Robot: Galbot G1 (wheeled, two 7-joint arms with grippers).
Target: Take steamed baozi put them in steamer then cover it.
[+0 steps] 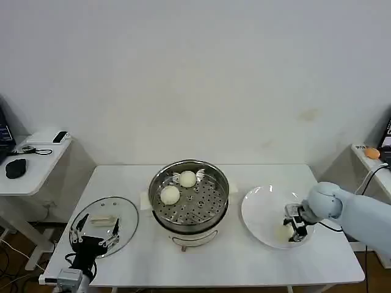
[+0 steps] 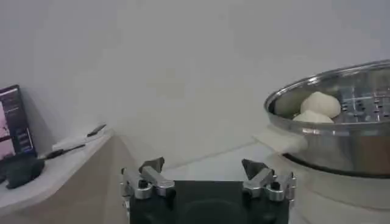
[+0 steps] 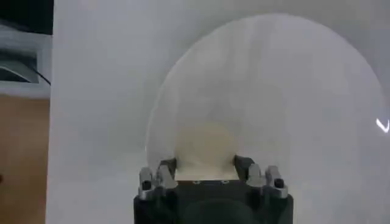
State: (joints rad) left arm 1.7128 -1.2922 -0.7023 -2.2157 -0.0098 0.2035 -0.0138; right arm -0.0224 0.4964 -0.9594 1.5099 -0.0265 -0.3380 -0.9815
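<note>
While bracketing baozi (image 3: 204, 146), right tool (image 3: 205, 165) low.

Ahead of me a plain white wall (image 1: 201, 73) fills the far side. My rectangular white worktable (image 1: 122, 177) stands against it. To my left sits a smaller white side desk (image 1: 36, 162) holding a black computer mouse (image 1: 16, 167); wooden floor (image 1: 9, 256) shows below it.

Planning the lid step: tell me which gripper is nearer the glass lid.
Left. The left gripper hovers over the lid; the right gripper is across the table at the plate.
</note>
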